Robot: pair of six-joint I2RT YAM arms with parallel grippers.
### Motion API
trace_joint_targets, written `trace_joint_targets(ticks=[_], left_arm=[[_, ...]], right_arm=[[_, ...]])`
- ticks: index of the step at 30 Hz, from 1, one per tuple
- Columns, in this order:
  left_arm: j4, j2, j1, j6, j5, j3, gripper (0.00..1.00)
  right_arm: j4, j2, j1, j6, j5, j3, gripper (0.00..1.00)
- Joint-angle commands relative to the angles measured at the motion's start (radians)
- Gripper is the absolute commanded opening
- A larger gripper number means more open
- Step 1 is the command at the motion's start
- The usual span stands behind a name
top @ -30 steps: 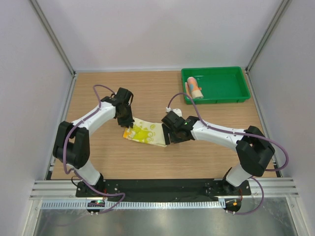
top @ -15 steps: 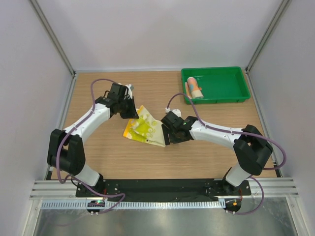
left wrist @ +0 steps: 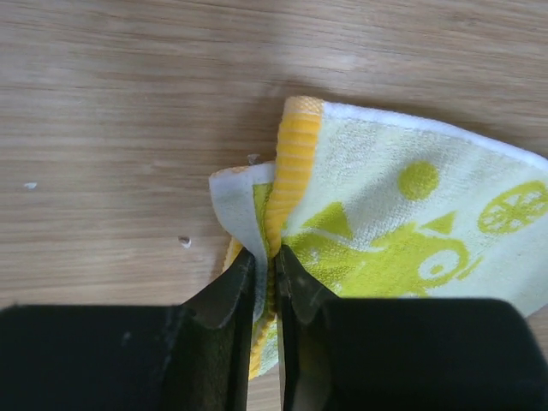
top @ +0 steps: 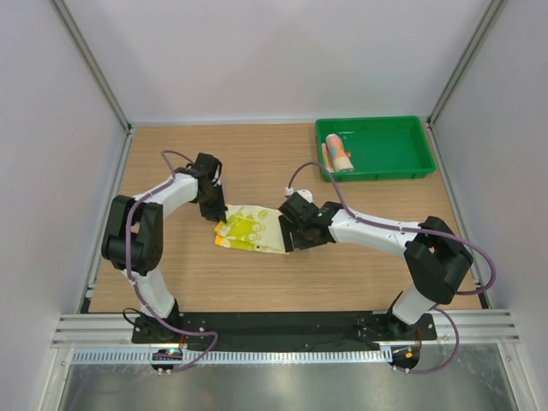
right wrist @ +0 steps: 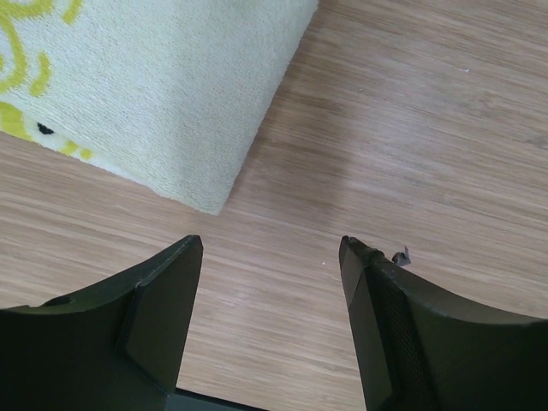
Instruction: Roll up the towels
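Pinching the yellow towel (left wrist: 402, 223) at its bunched left edge, the left gripper (left wrist: 265, 257) is holding its jaws nearly together, squeezing the orange-striped hem and a folded white flap between the fingertips. The cloth is rising into a small ridge at that pinch, while the rest is lying flat near the middle of the table (top: 171, 274), patterned side up. Seen from above, the gripper is pointing down at the towel's left end. The left arm (top: 163, 199) is folding sharply at its elbow on the left side, its forearm running up and right before the wrist is bending down.

The right gripper (right wrist: 272, 248) is standing with jaws spread wide, holding nothing, over bare wood just beside the towel's pale corner. Whether its tips are touching the table I cannot tell. The right arm (top: 377, 229) is stretching left from a raised elbow on the right, ending at the towel's right edge.

The blue towel (top: 340, 152) is lying as a short roll, orange-pink end showing, in the left part of the green tray (top: 390, 145) at the far right corner, well apart from both grippers.
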Motion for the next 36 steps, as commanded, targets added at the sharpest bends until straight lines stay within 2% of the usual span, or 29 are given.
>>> trace_joint_targets(ticks=[1,5,11,19,21,22,23,26,29,31,34,35,36], left_arm=[[-0.058,-0.097,-0.004,-0.006,-0.048,0.004,0.15],[-0.112,-0.156,-0.004,-0.009,-0.086,0.010,0.14],[-0.169,-0.226,-0.002,-0.033,-0.071,-0.013,0.13],[-0.236,-0.363,-0.002,-0.130,-0.086,-0.094,0.17],[-0.216,-0.386,-0.004,-0.147,-0.097,-0.163,0.24],[-0.183,-0.387,-0.002,-0.156,-0.108,-0.184,0.31],[-0.164,-0.384,-0.001,-0.158,-0.132,-0.206,0.43],[-0.135,-0.314,-0.001,-0.144,-0.177,-0.232,0.51],[-0.143,-0.236,-0.002,-0.147,-0.221,-0.208,0.54],[-0.146,-0.233,-0.001,-0.155,-0.232,-0.186,0.54],[-0.143,-0.291,-0.004,-0.178,-0.255,-0.168,0.55],[-0.141,-0.317,-0.005,-0.184,-0.260,-0.165,0.55],[-0.138,-0.326,-0.012,-0.184,-0.263,-0.165,0.56]], right_arm=[[0.028,-0.009,0.001,-0.019,-0.012,0.062,0.72],[0.025,0.010,0.001,-0.024,-0.029,0.127,0.70],[0.051,0.070,-0.017,-0.016,-0.130,0.209,0.64],[0.068,0.129,-0.059,-0.013,-0.178,0.224,0.63],[0.075,0.145,-0.066,-0.013,-0.193,0.224,0.63],[0.078,0.149,-0.071,-0.013,-0.193,0.226,0.63],[0.085,0.160,-0.076,-0.013,-0.196,0.230,0.63],[0.089,0.171,-0.077,-0.019,-0.245,0.250,0.63],[0.091,0.176,-0.077,-0.028,-0.274,0.269,0.62],[0.111,0.162,-0.077,-0.036,-0.311,0.273,0.59],[0.167,0.139,-0.077,-0.037,-0.375,0.269,0.45],[0.195,0.140,-0.079,-0.036,-0.397,0.270,0.37],[0.209,0.145,-0.080,-0.034,-0.423,0.275,0.33]])
